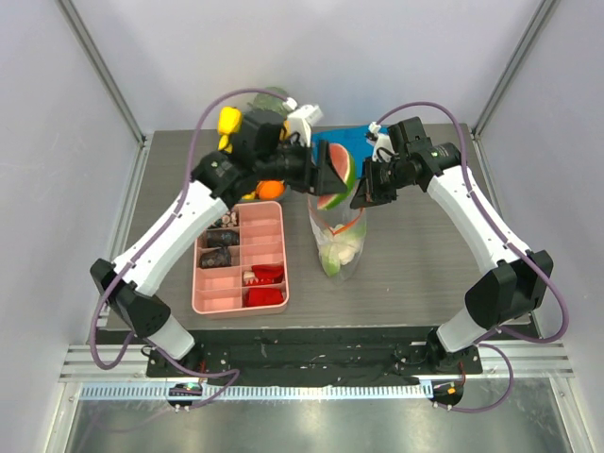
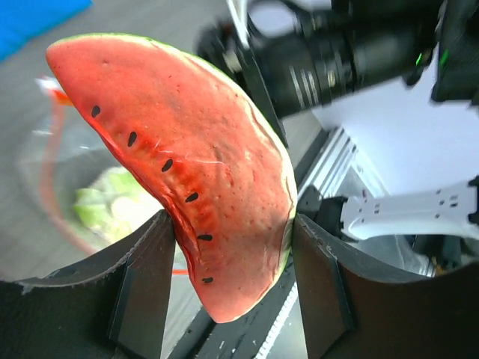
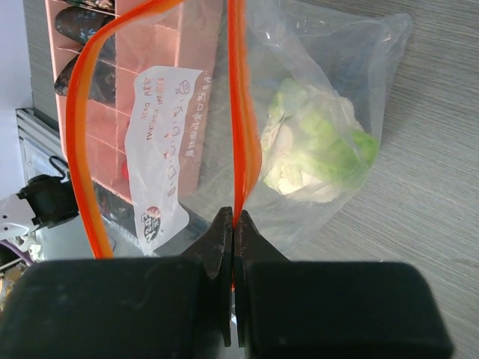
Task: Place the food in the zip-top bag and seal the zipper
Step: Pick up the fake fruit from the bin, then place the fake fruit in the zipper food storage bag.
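Note:
My left gripper (image 1: 332, 177) is shut on the watermelon slice (image 2: 187, 164), red with black seeds and a green rind, and holds it above the open mouth of the clear zip-top bag (image 1: 338, 241). The slice also shows in the top view (image 1: 342, 175). My right gripper (image 3: 234, 224) is shut on one side of the orange-red zipper (image 3: 241, 112) and holds the bag's mouth up and open. A cauliflower with green leaves (image 3: 318, 146) lies inside the bag. A yellow lemon (image 1: 229, 120) and an orange (image 1: 271, 189) sit at the back left, partly hidden by my left arm.
A pink compartment tray (image 1: 241, 260) with small dark and red pieces stands left of the bag. A folded blue cloth (image 1: 340, 142) lies behind the bag. The right arm's wrist (image 2: 352, 45) hangs close beside the slice.

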Action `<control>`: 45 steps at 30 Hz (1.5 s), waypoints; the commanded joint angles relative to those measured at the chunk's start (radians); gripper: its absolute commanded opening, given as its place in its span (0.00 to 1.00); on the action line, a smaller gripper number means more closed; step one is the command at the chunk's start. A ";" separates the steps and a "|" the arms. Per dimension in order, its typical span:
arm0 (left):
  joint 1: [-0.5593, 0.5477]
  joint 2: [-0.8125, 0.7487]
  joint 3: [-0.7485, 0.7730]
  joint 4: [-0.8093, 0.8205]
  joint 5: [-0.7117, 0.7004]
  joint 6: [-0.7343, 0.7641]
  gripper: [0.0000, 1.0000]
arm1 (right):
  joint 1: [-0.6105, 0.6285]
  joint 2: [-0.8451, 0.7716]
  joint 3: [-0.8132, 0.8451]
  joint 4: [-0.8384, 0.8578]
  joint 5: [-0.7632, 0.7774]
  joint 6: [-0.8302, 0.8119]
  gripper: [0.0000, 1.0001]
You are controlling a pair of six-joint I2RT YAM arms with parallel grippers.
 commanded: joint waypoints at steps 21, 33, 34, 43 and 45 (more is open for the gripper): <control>-0.086 -0.039 -0.308 0.412 -0.118 0.087 0.66 | -0.001 -0.043 0.009 0.028 -0.052 -0.003 0.01; -0.086 -0.105 -0.242 0.253 -0.055 0.159 0.97 | -0.001 -0.051 0.009 0.029 -0.023 -0.019 0.01; -0.086 -0.106 -0.242 0.248 -0.061 0.162 0.97 | -0.002 -0.051 0.009 0.029 -0.023 -0.019 0.01; -0.015 -0.146 -0.243 0.201 -0.144 0.196 1.00 | -0.001 -0.058 0.012 0.018 -0.017 -0.027 0.01; 0.056 -0.139 -0.237 0.190 -0.166 0.173 1.00 | -0.001 -0.063 0.009 0.020 -0.012 -0.032 0.01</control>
